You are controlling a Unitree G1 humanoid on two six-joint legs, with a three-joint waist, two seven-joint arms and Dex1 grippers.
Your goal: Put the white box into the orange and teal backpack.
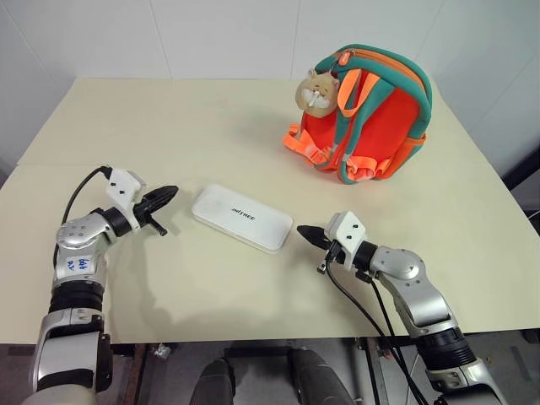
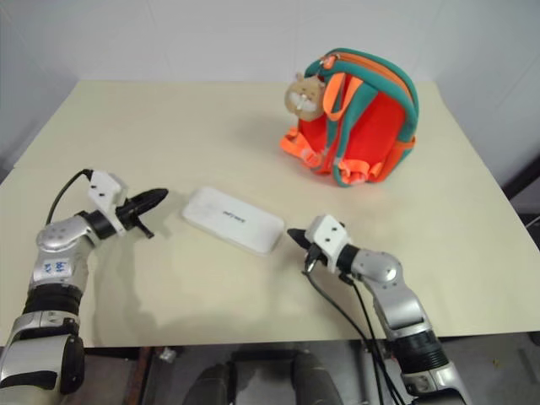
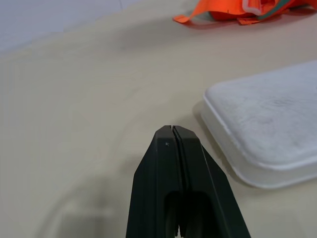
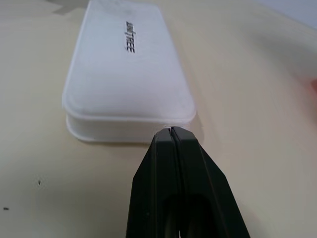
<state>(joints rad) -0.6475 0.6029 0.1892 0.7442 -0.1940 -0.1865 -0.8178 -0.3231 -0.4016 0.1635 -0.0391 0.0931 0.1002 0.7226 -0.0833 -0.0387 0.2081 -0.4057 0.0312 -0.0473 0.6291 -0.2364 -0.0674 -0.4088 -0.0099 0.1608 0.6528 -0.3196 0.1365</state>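
Our left tool and right tool, both pinched shut and empty, flank the white box, each aimed at one short end along its long axis; the right sits nearer. The box lies flat on the counter. The orange and teal backpack stands well beyond, nothing between.

You're looking at a bare test room or lab: a plain cream table ahead of both claws, blank white walls beyond it.
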